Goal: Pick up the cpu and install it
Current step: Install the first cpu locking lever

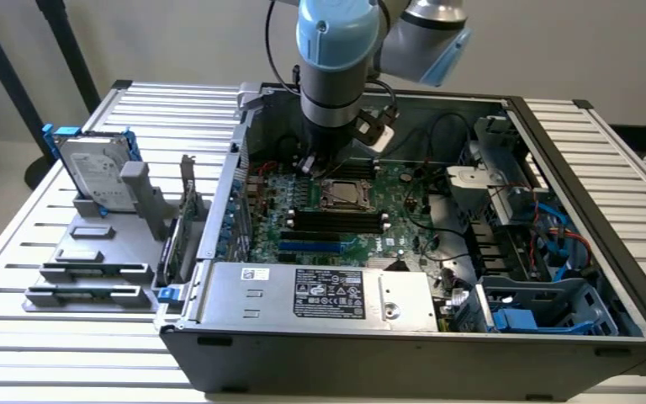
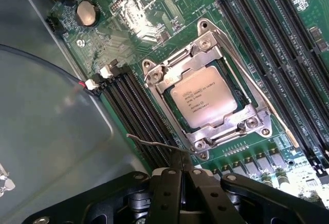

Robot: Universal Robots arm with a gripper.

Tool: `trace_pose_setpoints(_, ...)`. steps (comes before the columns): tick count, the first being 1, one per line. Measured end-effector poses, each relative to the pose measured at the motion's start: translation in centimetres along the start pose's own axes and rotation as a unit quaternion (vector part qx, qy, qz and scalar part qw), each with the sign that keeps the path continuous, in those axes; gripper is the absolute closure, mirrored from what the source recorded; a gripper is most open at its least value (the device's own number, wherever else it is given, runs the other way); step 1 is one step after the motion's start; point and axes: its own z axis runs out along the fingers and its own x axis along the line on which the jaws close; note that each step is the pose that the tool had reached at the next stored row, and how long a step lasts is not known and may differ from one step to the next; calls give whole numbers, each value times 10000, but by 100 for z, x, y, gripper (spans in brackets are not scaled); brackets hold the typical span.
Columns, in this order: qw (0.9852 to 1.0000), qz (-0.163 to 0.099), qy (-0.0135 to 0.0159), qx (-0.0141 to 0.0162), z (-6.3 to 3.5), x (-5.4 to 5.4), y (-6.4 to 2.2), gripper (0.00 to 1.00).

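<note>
The cpu [image 2: 203, 96], a small silvery square chip with printed text, lies flat in the motherboard socket under its metal load frame [image 2: 257, 113]. My gripper [image 2: 180, 157] is shut, its dark fingers pressed together just off one corner of the socket. Their tip meets the thin wire socket lever [image 2: 151, 142]; I cannot tell whether they pinch it. In the exterior view the gripper [image 1: 320, 167] hangs inside the open computer case, right above the socket and cpu [image 1: 346, 193].
Black memory slots [image 2: 139, 111] flank the socket on both sides. The case walls [image 1: 233, 168], cables [image 1: 441, 143] and power supply [image 1: 317, 295] hem in the board. Outside the case, at the exterior view's left, a grey fixture [image 1: 98, 252] holds the blue-framed hard drive [image 1: 95, 172].
</note>
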Motion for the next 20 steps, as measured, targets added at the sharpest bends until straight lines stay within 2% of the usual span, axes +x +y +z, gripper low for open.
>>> trace_pose_setpoints(10,10000,2,-4,2,47,-4,20,89)
trace_pose_setpoints(20,10000,22,-32,45,70,24,6,89)
